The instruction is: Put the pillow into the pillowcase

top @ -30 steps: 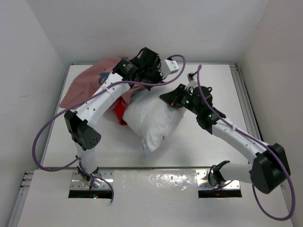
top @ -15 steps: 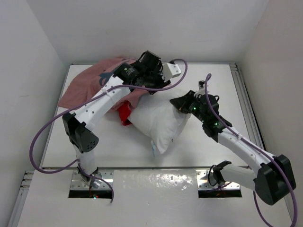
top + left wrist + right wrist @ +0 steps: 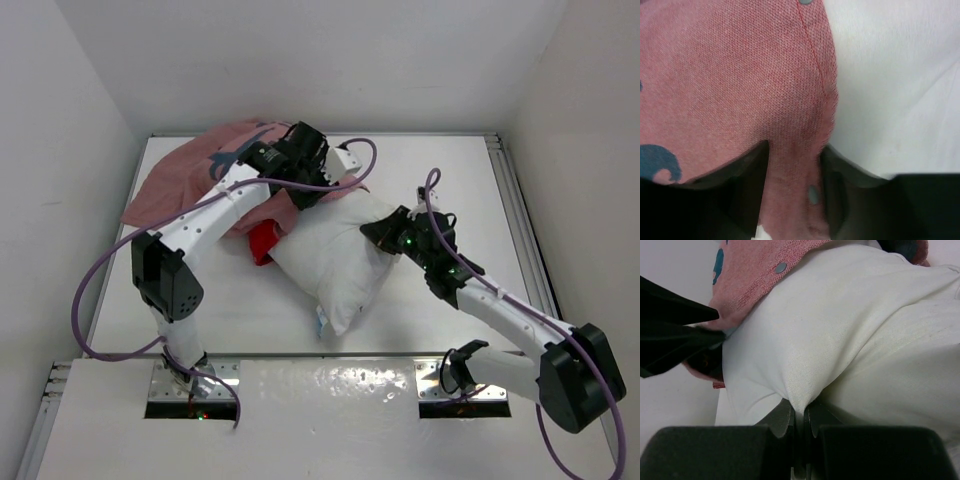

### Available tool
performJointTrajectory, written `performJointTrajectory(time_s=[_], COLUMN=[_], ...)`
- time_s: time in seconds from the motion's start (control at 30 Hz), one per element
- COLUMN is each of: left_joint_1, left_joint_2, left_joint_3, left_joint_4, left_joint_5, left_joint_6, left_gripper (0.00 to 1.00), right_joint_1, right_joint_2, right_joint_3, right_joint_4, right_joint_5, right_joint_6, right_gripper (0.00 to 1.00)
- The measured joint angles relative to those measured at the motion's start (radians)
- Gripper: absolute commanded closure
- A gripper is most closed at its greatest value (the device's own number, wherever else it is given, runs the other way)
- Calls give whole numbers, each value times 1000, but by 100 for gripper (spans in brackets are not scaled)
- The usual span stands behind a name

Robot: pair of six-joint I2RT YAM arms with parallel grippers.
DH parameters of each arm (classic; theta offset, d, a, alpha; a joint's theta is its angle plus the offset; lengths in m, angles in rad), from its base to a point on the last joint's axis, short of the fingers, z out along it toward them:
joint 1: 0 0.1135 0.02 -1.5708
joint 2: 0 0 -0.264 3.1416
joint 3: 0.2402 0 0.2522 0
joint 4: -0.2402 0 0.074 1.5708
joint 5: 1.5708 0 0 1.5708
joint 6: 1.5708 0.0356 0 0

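The white pillow lies across the middle of the table, its far left corner under the edge of the pillowcase. The pillowcase is bunched at the back left with its pinkish inside up. My left gripper is at the pillowcase's hem over the pillow's far edge. In the left wrist view its jaws stand apart, open, with a strip of pillowcase between them and the pillow beside it. My right gripper is shut on a pinch of pillow fabric at the pillow's right end, as the right wrist view shows.
A bright red fold of the pillowcase sticks out at the pillow's left side. A small blue-and-white tag hangs at the pillow's near corner. White walls enclose the table on three sides. The left arm's dark gripper body shows in the right wrist view.
My left gripper has opened and come down toward the pillow's far edge. The right gripper has moved nearer and to the right with the pillow, which now lies flatter.
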Motion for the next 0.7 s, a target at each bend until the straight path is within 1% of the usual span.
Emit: performJointTrajectory(time_s=[0.03, 0.1, 0.17, 0.33, 0.43, 0.57, 0.7], left_joint_1=[-3, -5, -11, -75, -114, -119, -119], left_joint_2=[0, 1, 15, 62, 63, 61, 58], left_joint_3=[0, 3, 39, 257, 381, 529, 587], left_joint_4=[0, -1, -23, -68, -92, -121, -116], left_joint_5=[2, 5, 11, 63, 127, 232, 277], left_joint_6=[-3, -5, -3, 14, 24, 16, 5], left_gripper=[100, 100, 100, 100, 100, 100, 100], right_joint_1=[2, 9, 18, 35, 38, 39, 40], right_joint_2=[0, 0, 5, 58, 99, 122, 120], right_joint_3=[0, 0, 0, 43, 150, 347, 482], right_joint_4=[0, 0, 6, 0, -28, -23, 37], right_joint_5=[0, 3, 6, 10, 11, 24, 56], right_joint_6=[0, 0, 0, -10, -42, -104, -164], right_gripper=[100, 100, 100, 100, 100, 100, 100])
